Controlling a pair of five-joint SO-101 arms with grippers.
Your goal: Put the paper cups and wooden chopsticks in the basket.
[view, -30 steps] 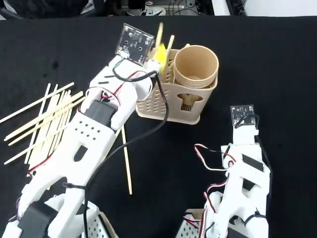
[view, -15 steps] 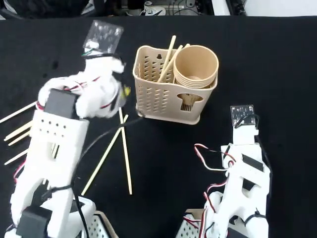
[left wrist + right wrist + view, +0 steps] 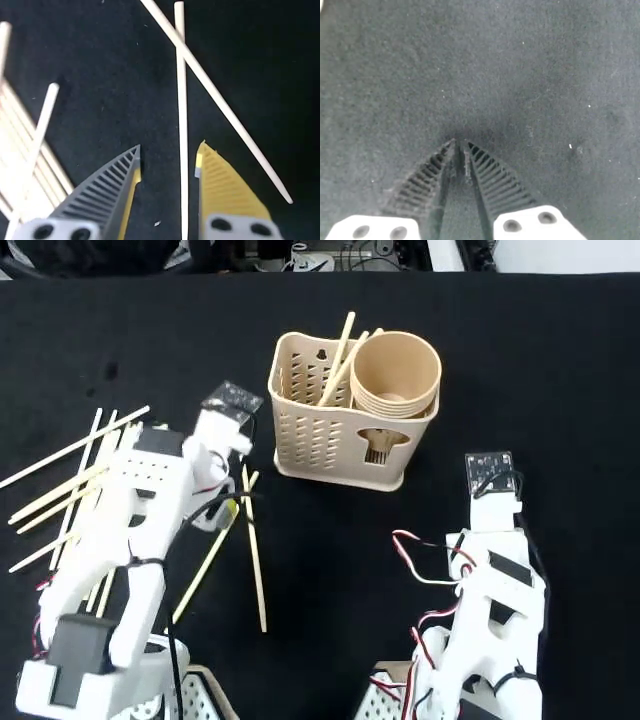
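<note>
Left tool [image 3: 170, 146] apart, low over the crossed chopsticks [image 3: 182, 100] on the black counter [image 3: 560, 360], one lying between its fingers; stacked paper cups [image 3: 395, 375] and upright chopsticks [image 3: 342, 345] sit in the basket [image 3: 320, 445]; loose chopstick pile [image 3: 75, 483] near the left arm; right tool [image 3: 460, 144] together, just above the counter.

Chopstick pile [image 3: 75, 447] partly hidden under left arm [image 3: 130, 500], ends cut by view's edge. Cup stack [image 3: 395, 370] lower part behind basket wall [image 3: 320, 440].

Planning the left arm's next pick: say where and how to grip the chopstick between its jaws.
Probably grip the chopstick on bare shaft, clear of the crossing chopstick, from straight above: it lies flat between the jaws of the open left gripper.
</note>
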